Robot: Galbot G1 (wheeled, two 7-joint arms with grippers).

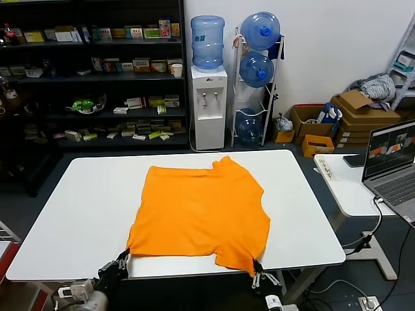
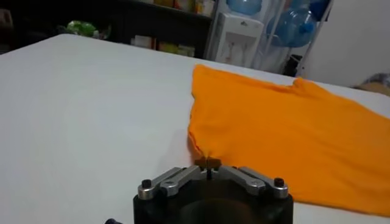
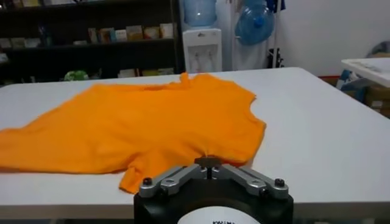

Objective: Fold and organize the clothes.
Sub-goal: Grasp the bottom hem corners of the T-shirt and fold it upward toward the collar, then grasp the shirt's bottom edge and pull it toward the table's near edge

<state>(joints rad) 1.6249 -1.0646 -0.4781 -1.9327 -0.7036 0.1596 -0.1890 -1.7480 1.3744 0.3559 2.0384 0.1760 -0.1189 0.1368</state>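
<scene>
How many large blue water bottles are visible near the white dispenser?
4: one blue water bottle on the white dispenser, three in the rack beside it, top, middle, bottom. Others may be hidden.

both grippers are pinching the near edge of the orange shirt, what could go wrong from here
1. The left gripper and right gripper each hold only a small pinch of the orange T-shirt at its near corners, so the cloth might slip free during a lift.
2. The shirt lies skewed, one sleeve bunched near the right gripper, so a fold may come out uneven.
3. Both pinches sit at the white table near edge; uneven pulling could drag the shirt off.
</scene>
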